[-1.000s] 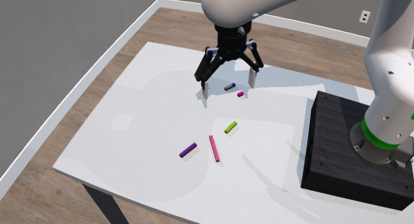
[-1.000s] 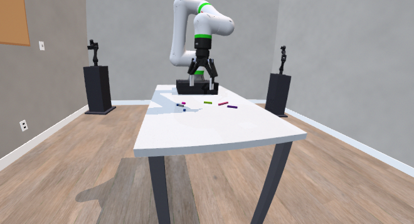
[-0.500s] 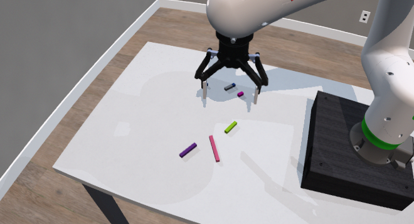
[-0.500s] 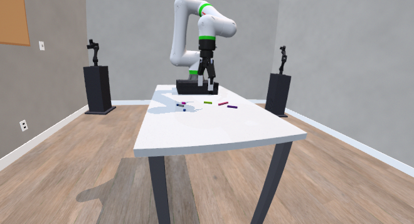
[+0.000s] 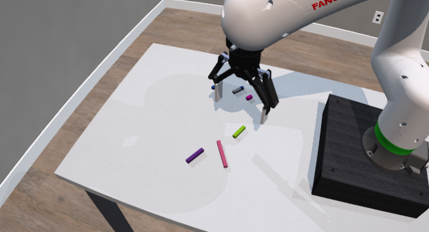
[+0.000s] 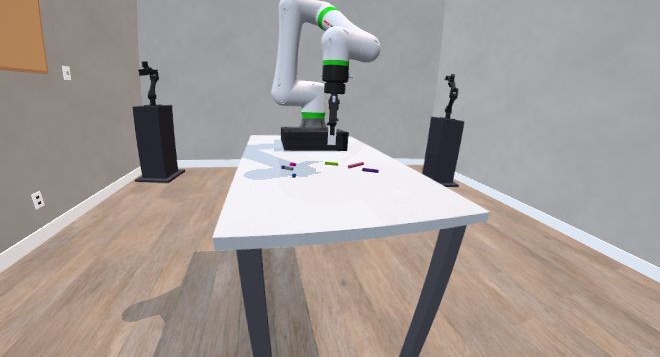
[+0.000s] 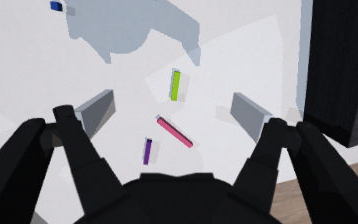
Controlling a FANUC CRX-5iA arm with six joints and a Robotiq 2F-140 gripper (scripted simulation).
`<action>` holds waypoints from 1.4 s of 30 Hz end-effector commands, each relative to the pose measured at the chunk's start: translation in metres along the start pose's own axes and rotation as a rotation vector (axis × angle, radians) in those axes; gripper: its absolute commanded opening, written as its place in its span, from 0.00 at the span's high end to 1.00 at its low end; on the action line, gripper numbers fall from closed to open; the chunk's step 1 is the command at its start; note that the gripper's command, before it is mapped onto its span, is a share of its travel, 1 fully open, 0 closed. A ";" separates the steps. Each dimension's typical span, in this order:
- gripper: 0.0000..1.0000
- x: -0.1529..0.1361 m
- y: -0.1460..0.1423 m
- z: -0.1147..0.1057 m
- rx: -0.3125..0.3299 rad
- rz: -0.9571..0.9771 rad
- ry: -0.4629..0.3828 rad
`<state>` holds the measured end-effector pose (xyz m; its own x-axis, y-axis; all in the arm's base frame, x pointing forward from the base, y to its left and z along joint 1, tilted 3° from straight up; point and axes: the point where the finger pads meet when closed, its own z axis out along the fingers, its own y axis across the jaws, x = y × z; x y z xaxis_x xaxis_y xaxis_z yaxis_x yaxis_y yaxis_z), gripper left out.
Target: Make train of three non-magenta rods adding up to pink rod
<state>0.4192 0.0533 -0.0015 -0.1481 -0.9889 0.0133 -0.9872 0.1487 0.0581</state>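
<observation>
Gripper [image 5: 240, 104] gapes wide, empty — hanging above the lime rod [image 5: 237, 90].

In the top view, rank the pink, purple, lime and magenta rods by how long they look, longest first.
1. pink rod
2. purple rod
3. lime rod
4. magenta rod, farthest from the camera, yet clearly shortest.

The white arm [image 6: 292, 55] was seen folded into an arch from its base, with the wrist directed straight downward. The claw [image 5: 241, 104] was held above the desk [image 5: 136, 172], pointing down. Its fingers [image 5: 218, 91] were spread to full width, and nothing was gripped between them.
</observation>
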 end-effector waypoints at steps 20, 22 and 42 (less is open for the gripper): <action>0.85 -0.004 0.004 0.001 0.009 0.107 0.013; 0.85 -0.004 0.004 0.001 0.009 0.107 0.013; 0.85 -0.004 0.004 0.001 0.009 0.107 0.013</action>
<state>0.4157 0.0576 -0.0022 -0.2520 -0.9672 0.0320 -0.9663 0.2533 0.0466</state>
